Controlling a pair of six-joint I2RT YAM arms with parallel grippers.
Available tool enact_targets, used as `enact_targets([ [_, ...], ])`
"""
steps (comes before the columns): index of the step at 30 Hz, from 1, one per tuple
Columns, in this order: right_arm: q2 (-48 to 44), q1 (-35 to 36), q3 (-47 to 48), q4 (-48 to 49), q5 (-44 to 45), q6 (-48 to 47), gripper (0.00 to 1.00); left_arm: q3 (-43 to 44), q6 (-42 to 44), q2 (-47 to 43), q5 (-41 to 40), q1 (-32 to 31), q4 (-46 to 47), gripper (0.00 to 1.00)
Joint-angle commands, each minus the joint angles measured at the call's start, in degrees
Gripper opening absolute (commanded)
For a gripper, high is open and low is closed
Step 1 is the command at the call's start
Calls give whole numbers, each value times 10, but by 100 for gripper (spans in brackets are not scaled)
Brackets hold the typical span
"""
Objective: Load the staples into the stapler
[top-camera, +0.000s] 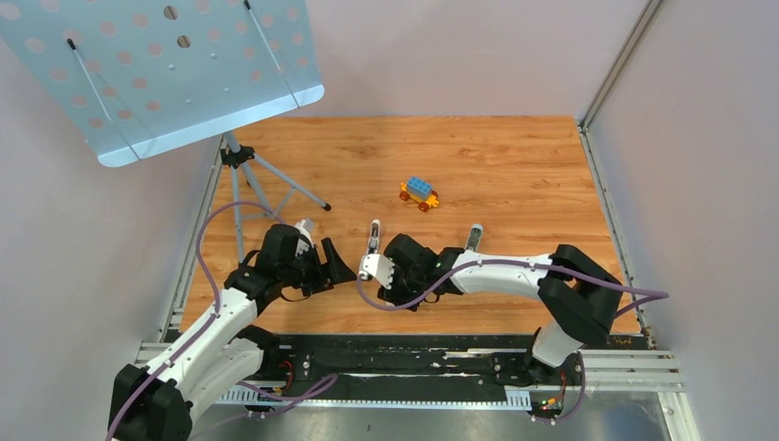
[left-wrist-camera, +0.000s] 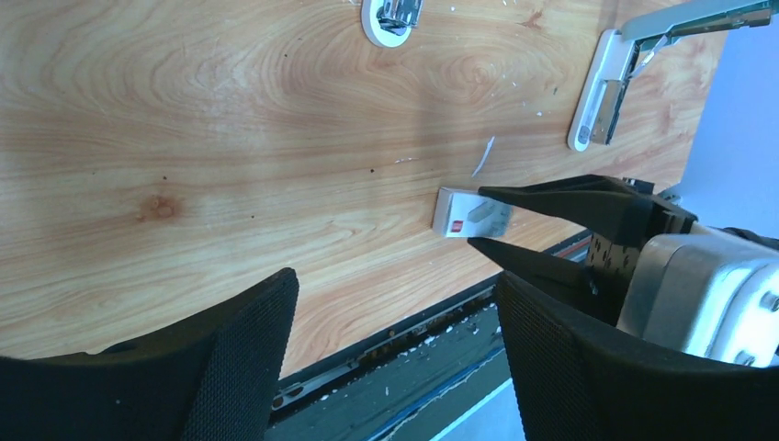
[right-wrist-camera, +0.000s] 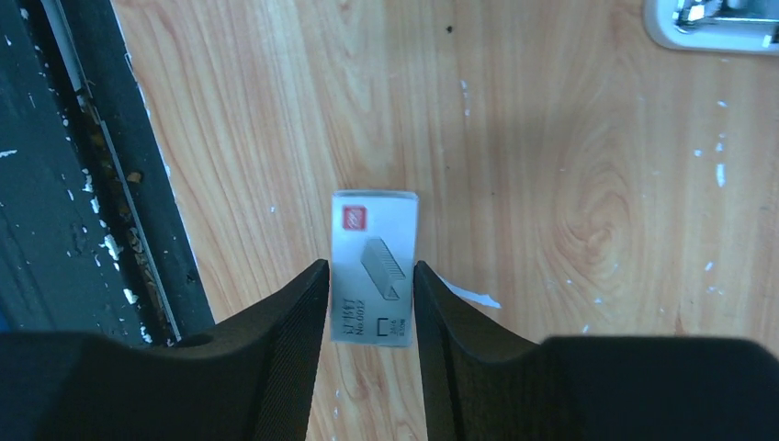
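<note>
The right gripper point(right-wrist-camera: 370, 276) was open at the two sides of the little white box point(right-wrist-camera: 374, 225), near the front edge of the surface point(right-wrist-camera: 570, 184). The staples could not be seen; I think they were inside the box. The left gripper point(left-wrist-camera: 395, 280) was wide apart, facing the box. The stapler point(left-wrist-camera: 595, 106) lay nearby. Staples are light, stiff and snap easily, so pinch the strip by its long sides.

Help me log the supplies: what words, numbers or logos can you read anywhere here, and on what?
On the small white box, sideways line: possibly "No.0012", blurred, uncertain.
Same box, the line beside it: too blurred to read.
On the same box, the red logo: too small to read.
No other text shows.
</note>
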Motion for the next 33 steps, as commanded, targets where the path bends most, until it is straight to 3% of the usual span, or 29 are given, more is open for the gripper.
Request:
enact_targets([
  [1,12,16,12,-16,-15,-30,46,-15,-3,11,14,6,37,79],
  [5,-12,15,4,-18,7,-9,64,-26,-5,19,23,5,59,75],
  [8,-50,14,-12,-2,46,43,66,-29,3,21,24,0,70,68],
  [13,-123,8,-37,10,126,210,62,-14,31,17,-19,-53,79,63],
  [17,-184,-17,-70,10,140,351,52,22,74,35,-88,-114,56,61],
  [20,-227,-42,-98,1,140,457,52,49,115,43,-113,-146,57,58],
  [25,-285,-76,-145,10,105,548,51,97,227,40,-139,-177,83,57],
  [33,-345,-118,-217,44,70,621,54,79,483,28,-57,-193,174,61],
])
